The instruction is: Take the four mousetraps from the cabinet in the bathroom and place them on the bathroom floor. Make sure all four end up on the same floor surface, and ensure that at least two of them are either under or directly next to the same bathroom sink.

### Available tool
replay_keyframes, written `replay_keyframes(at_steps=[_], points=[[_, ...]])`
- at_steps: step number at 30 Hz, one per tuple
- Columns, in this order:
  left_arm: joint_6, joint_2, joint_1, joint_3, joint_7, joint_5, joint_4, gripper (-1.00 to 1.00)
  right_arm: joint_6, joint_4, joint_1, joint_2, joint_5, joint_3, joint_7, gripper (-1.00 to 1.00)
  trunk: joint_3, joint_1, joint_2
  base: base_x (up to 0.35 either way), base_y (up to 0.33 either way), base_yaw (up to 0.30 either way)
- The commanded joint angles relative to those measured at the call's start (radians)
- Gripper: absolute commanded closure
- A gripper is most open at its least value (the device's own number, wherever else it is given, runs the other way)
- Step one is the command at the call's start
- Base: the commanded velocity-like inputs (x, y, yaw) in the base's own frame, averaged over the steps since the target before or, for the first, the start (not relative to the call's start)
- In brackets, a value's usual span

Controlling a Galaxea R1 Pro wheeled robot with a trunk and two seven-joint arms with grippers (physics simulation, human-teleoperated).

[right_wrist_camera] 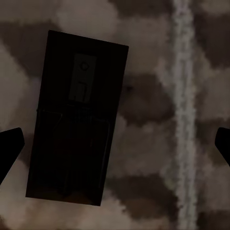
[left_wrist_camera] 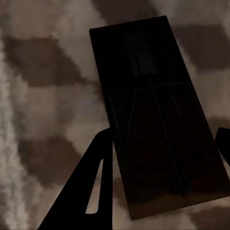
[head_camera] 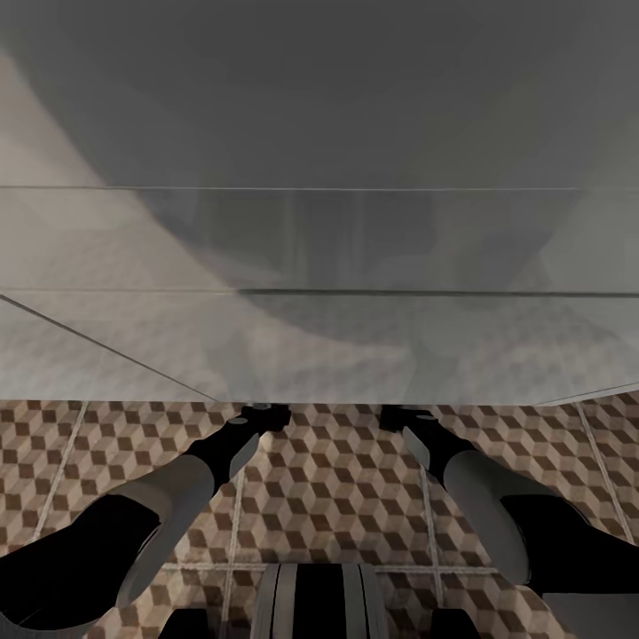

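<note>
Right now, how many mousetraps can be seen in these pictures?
2. One mousetrap lies between the left gripper's fingers, one mousetrap on the patterned floor between the right gripper's fingertips. Others may be hidden from these cameras.

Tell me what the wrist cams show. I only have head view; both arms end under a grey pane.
Observer: Left wrist: a mousetrap sits between the left jaws, which stand at its long edges.
Operator: Gripped?
Observer: Cannot tell. The patterned floor is right behind it.
Operator: Right side?
Observer: A second mousetrap lies on that floor beside a grout line; the right jaws are wide apart and clear of it.
</note>
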Motion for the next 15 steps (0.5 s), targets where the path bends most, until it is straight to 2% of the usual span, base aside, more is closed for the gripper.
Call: replay_keyframes(at_steps=[1, 15], points=[[0.006, 0.001, 0.000, -0.008, 0.005, 0.009, -0.002, 1.00, 0.005, -0.002, 0.000, 0.000, -0.006, 0.002, -0.004, -1.00, 0.000, 0.000, 0.000, 0.000, 0.000, 0.000], [0.008, 0.001, -0.015, -0.008, 0.004, 0.010, -0.002, 1.00, 0.005, -0.002, 0.000, 0.000, -0.006, 0.002, -0.004, -1.00, 0.000, 0.000, 0.000, 0.000, 0.000, 0.000]])
